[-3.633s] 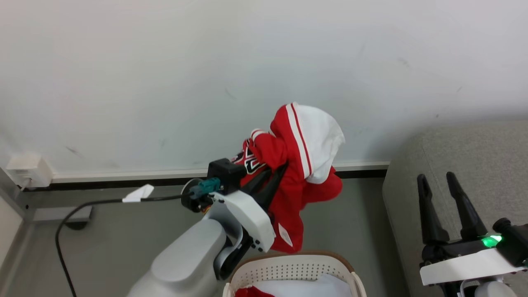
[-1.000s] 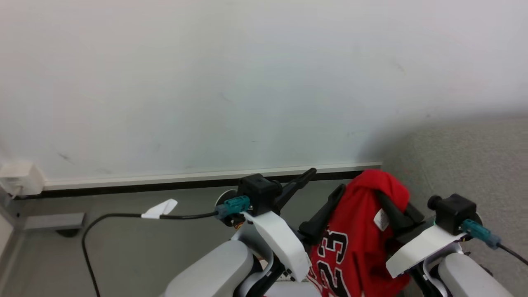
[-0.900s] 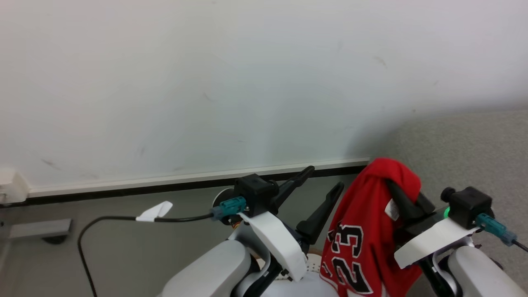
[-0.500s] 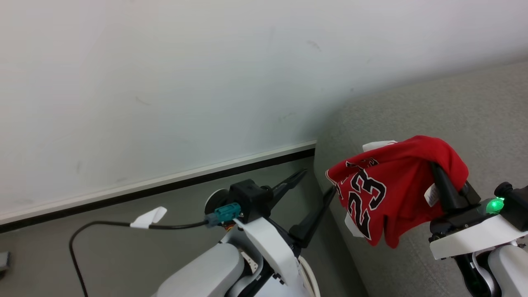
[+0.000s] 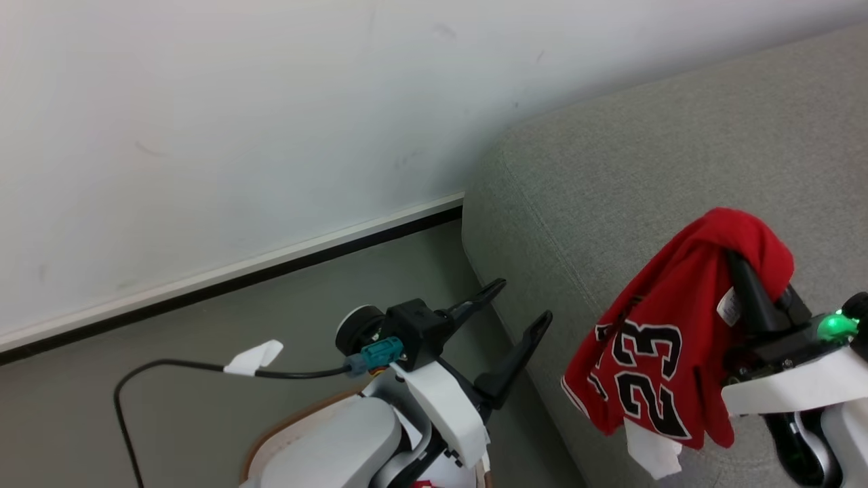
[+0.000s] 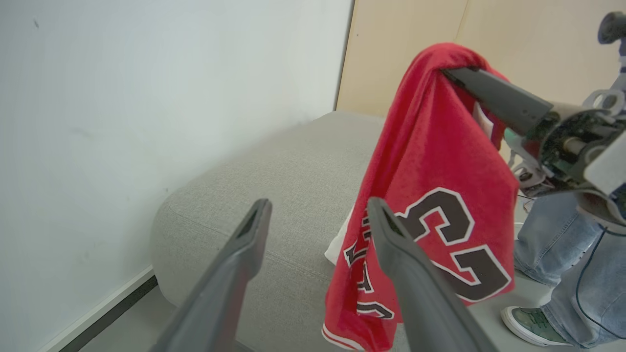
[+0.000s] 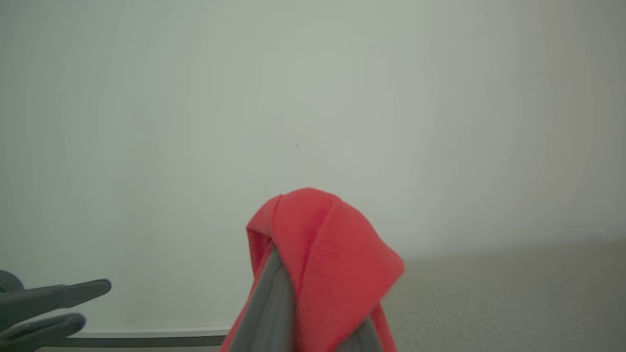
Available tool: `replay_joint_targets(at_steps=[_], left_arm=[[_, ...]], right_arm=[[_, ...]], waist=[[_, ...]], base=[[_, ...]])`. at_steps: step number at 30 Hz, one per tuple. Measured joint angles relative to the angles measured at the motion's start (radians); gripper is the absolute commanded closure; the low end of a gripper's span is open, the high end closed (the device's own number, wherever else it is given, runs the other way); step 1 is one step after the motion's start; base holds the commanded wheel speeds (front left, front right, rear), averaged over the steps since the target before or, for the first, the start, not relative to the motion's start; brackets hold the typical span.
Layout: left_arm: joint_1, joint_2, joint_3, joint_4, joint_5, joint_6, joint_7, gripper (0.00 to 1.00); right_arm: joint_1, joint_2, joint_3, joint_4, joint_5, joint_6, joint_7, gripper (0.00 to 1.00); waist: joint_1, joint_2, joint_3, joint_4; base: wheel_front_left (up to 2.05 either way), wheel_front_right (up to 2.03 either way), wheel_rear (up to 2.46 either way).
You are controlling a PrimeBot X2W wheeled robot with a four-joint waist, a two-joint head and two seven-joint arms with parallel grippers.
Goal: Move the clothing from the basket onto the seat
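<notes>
Seen from the robot's head, the right gripper [image 5: 742, 263] is raised over the near edge of the grey seat [image 5: 644, 149]. Its two dark fingers are drawn close together and pinch a fold of the clothing [image 5: 651, 339]. The clothing is a red jersey with a black, white-edged number 23. It drapes over the fingertips like a hood and hangs down in front of the seat's cushion, with a white scrap at its lower hem. Whether the hem touches the seat cannot be told.

The left gripper [image 5: 523, 300] sits left of the jersey, beside the seat's rounded corner, with its fingers spread apart and gripping nothing. A black cable [image 5: 169, 369] with a white tag runs from its wrist across the grey floor [image 5: 203, 318]. Below the left arm, part of the brown rim of the basket [image 5: 291, 421] shows at the bottom edge, with a small patch of red inside it. A white wall [image 5: 237, 135] stands behind.

The left wrist view looks between the open fingers at the jersey, which hangs from a long dark finger of the right gripper above the seat. A person's legs [image 6: 562, 244] in blue jeans stand at the far right.

In the right wrist view the red cloth caps that gripper's own fingertips
</notes>
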Motion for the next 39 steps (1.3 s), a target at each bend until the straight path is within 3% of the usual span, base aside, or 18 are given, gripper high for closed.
replay_joint_targets(at_steps=[12,17,20,28,32,39], left_arm=[[-0.051,0.024,-0.013,-0.021,0.019,-0.01,0.022,0.0],[-0.096,0.048,-0.012,-0.06,0.037,-0.011,0.051,0.0],[-0.113,0.059,-0.011,-0.076,0.046,-0.01,0.056,0.0],[-0.18,0.072,-0.01,-0.131,0.07,-0.011,0.079,0.0],[-0.21,0.074,-0.012,-0.16,0.081,-0.02,0.079,0.0],[-0.254,0.072,-0.029,-0.19,0.113,-0.043,0.062,0.0]], right_arm=[[-0.228,-0.095,-0.082,-0.032,0.053,0.0,0.058,1.0],[-0.399,-0.207,-0.168,-0.005,0.089,0.0,0.119,1.0],[-0.441,-0.225,-0.204,0.009,0.097,0.0,0.123,1.0],[-0.56,-0.317,-0.377,0.136,0.086,0.0,0.161,1.0],[-0.602,-0.329,-0.475,0.238,0.062,0.0,0.156,1.0],[-0.626,-0.344,-0.418,0.443,-0.03,0.0,0.24,1.0]], waist=[[0.0001,0.0,0.131,0.043],[0.0001,0.0,0.235,0.08],[0.0001,0.0,0.274,0.092],[0.0002,-0.0001,0.424,0.146],[0.0002,0.0,0.491,0.178],[0.0002,0.0,0.573,0.243]], base=[[0.0,0.0,0.0],[0.0,0.0,0.0],[0.0,0.0,0.0],[0.0,0.0,0.0],[0.0,0.0,0.0],[0.0,0.0,0.0]])
